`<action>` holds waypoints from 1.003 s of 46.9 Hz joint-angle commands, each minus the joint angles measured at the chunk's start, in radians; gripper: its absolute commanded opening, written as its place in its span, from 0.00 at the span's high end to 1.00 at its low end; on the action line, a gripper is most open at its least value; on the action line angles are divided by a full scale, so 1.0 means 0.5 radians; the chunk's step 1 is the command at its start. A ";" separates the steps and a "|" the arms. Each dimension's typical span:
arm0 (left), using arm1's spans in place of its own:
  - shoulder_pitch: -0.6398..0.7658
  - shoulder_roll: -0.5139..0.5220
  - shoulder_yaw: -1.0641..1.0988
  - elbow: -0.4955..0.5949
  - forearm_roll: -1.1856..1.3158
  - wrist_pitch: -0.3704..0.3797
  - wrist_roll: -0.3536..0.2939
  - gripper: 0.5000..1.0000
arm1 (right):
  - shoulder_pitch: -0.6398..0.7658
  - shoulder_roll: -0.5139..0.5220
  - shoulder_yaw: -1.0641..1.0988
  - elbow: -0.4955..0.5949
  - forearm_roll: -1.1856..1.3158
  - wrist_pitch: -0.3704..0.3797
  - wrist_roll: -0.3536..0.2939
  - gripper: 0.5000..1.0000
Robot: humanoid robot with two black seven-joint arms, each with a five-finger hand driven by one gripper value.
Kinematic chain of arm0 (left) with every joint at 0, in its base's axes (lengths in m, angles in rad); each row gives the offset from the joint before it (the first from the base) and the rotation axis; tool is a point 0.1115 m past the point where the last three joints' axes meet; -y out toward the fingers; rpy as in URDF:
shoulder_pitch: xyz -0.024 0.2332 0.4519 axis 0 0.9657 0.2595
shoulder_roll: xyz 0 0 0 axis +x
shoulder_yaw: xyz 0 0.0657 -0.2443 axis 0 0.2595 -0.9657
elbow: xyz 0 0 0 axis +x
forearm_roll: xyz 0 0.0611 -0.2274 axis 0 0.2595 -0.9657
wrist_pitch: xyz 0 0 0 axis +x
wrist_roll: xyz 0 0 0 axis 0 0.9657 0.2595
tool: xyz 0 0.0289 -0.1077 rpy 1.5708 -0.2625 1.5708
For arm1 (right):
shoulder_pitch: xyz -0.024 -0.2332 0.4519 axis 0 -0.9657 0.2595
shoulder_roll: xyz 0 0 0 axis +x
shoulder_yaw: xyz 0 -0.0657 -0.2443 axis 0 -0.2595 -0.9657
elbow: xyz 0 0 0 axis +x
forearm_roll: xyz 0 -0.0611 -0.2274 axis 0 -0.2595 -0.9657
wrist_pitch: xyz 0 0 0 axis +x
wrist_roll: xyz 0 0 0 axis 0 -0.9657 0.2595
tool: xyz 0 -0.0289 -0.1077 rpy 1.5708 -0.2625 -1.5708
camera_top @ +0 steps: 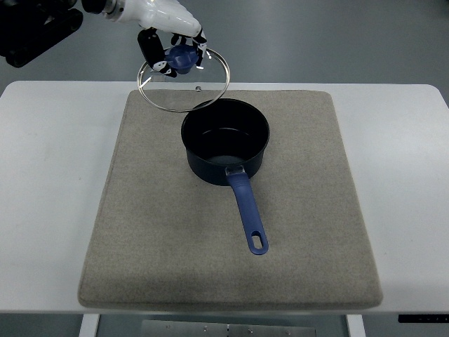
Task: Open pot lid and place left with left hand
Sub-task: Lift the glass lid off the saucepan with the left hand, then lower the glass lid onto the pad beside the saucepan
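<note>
A dark blue saucepan [225, 143] stands uncovered on the grey mat [154, 232], its blue handle [249, 214] pointing toward the near edge. The glass lid [189, 88] with a metal rim and a blue knob [184, 58] hangs in the air above and to the upper left of the pot, tilted. My left hand [174, 50], white with black fingers, comes in from the top left and is shut on the knob. The lid's lower right rim overlaps the pot's far rim in the picture. My right hand does not show.
The grey mat covers most of the white table [49, 175]. Bare mat lies to the left of the pot, bare white table beyond it. The table's far edge runs just under the lifted lid.
</note>
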 commanded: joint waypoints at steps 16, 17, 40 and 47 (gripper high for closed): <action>0.080 0.390 0.006 -0.150 0.004 0.099 0.000 1.00 | 0.000 0.000 0.000 0.000 0.000 0.000 0.000 0.17; 0.095 0.406 0.006 -0.163 0.007 0.105 0.000 1.00 | 0.000 0.000 0.000 0.000 0.000 0.000 0.000 0.17; 0.350 0.593 0.009 -0.338 0.013 0.283 0.000 1.00 | 0.000 0.000 0.000 0.000 0.000 0.000 0.000 0.17; 0.423 0.593 0.009 -0.368 0.016 0.289 0.000 1.00 | 0.000 0.000 0.000 0.000 0.000 0.000 0.000 0.17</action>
